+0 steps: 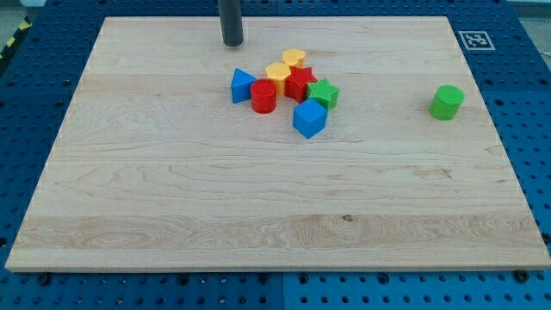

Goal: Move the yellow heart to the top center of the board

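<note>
The yellow heart (pixel 294 58) lies at the top of a tight cluster of blocks near the board's upper middle. It touches a yellow hexagon-like block (pixel 278 72) and a red star (pixel 300 83). My tip (pixel 232 42) stands on the board up and to the left of the cluster, clear of the yellow heart by about a block's width or more. The rod comes down from the view's top edge.
In the same cluster are a blue triangle (pixel 242 86), a red cylinder (pixel 263 96), a green star-like block (pixel 324 93) and a blue cube (pixel 309 118). A green cylinder (pixel 447 102) stands alone at the right. The wooden board (pixel 258 207) lies on a blue perforated table.
</note>
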